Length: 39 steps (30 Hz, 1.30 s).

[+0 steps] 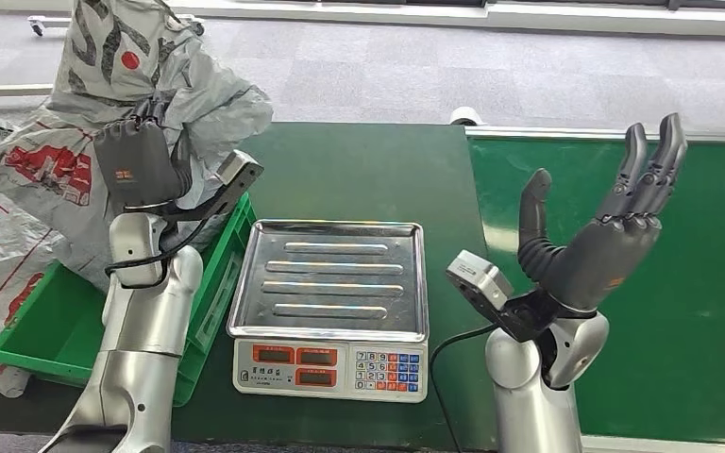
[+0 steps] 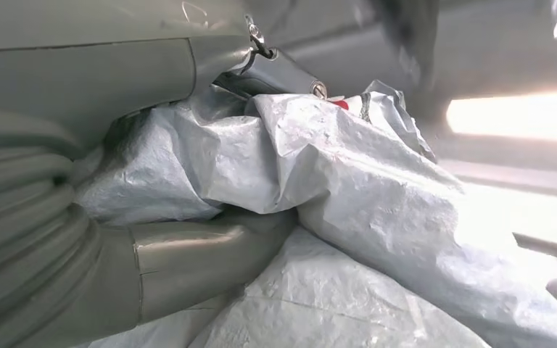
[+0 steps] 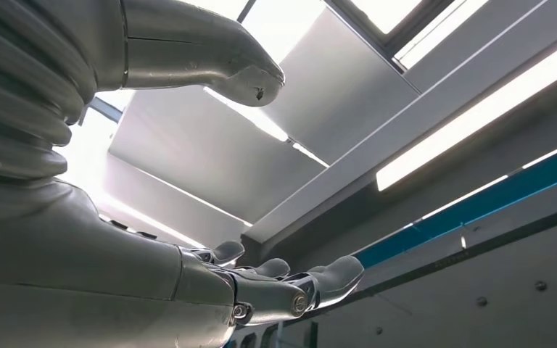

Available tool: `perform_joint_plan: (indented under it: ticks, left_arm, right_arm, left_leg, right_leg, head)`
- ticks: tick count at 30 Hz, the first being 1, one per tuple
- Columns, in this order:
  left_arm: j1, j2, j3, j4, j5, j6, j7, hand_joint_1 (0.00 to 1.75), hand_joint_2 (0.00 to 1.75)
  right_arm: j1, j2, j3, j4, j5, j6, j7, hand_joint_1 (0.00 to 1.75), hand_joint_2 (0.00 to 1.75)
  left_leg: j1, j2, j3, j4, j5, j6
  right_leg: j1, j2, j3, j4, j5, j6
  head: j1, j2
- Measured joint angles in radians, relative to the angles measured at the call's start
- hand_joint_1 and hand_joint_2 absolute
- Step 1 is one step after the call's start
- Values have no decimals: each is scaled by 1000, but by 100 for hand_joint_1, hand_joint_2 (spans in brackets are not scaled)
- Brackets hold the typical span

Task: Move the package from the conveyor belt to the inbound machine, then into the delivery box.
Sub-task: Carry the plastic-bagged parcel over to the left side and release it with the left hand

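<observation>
The package (image 1: 127, 57) is a crumpled grey plastic mailer with black and red print. My left hand (image 1: 137, 162) grips it above the green delivery box (image 1: 28, 330) at the left. In the left wrist view the grey bag (image 2: 348, 167) is bunched between my thumb (image 2: 203, 254) and the fingers above it. The inbound machine is a steel-topped scale (image 1: 335, 274) at the table's middle, and its tray is bare. My right hand (image 1: 604, 231) is raised upright over the green conveyor belt (image 1: 708, 311), fingers (image 3: 283, 286) spread and holding nothing.
More grey mailers with red print (image 1: 19, 179) lie in and over the delivery box at the left. The scale's display and keypad (image 1: 330, 368) face me, and a black cable (image 1: 439, 377) runs beside it. Grey carpet lies beyond the table.
</observation>
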<state>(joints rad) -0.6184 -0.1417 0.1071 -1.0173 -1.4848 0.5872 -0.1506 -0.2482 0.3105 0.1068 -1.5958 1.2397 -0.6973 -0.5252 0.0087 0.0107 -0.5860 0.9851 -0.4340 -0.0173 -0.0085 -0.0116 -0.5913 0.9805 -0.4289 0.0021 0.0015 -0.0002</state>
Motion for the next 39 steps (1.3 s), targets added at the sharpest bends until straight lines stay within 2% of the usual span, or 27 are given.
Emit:
perform_joint_plan:
  ticks: [4,8,11,14,23,27,31,37,39]
  left_arm:
    - [-29,25,-10,123,-3,-30,90,175,175]
    - [-48,40,-20,194,-4,-58,129,0,175]
    - [-72,58,-34,269,-3,-135,231,0,175]
    - [-87,73,-37,341,-2,-157,293,0,175]
    - [-105,94,-31,419,0,-121,350,0,175]
    - [-108,100,-22,420,1,-111,379,0,0]
    - [-108,103,1,420,7,-53,404,0,0]
    - [-85,101,52,369,77,92,329,0,0]
    - [-59,93,73,304,98,103,291,0,87]
  right_arm:
    - [0,0,4,-1,7,0,0,0,175]
    - [0,0,6,-2,8,0,1,0,175]
    - [1,0,6,-7,11,0,6,0,175]
    - [3,0,6,-9,17,0,28,0,175]
    - [6,-4,10,-9,28,0,99,0,175]
    - [6,-5,11,-9,34,0,123,0,175]
    - [9,-8,17,-7,42,0,145,0,175]
    - [18,-9,21,3,51,0,144,0,175]
    - [21,-8,21,5,48,0,130,0,175]
  left_leg:
    - [0,1,0,0,0,0]
    - [0,1,0,0,0,0]
    - [0,1,0,0,0,0]
    - [0,2,0,0,0,0]
    - [0,1,-1,0,0,0]
    - [0,1,-1,0,0,0]
    - [0,1,-1,0,0,0]
    - [1,1,-1,0,0,0]
    - [1,1,-1,0,0,0]
  right_leg:
    - [0,1,0,0,0,0]
    - [0,1,0,0,0,0]
    - [0,1,0,0,0,0]
    - [0,2,-1,0,0,0]
    - [0,1,0,0,0,0]
    - [0,1,0,0,0,0]
    - [0,1,0,0,0,0]
    - [0,1,0,0,0,0]
    - [0,2,-1,0,0,0]
  head:
    - [0,0]
    - [0,0]
    - [0,0]
    - [0,0]
    - [0,0]
    - [0,0]
    - [0,0]
    - [0,0]
    - [0,0]
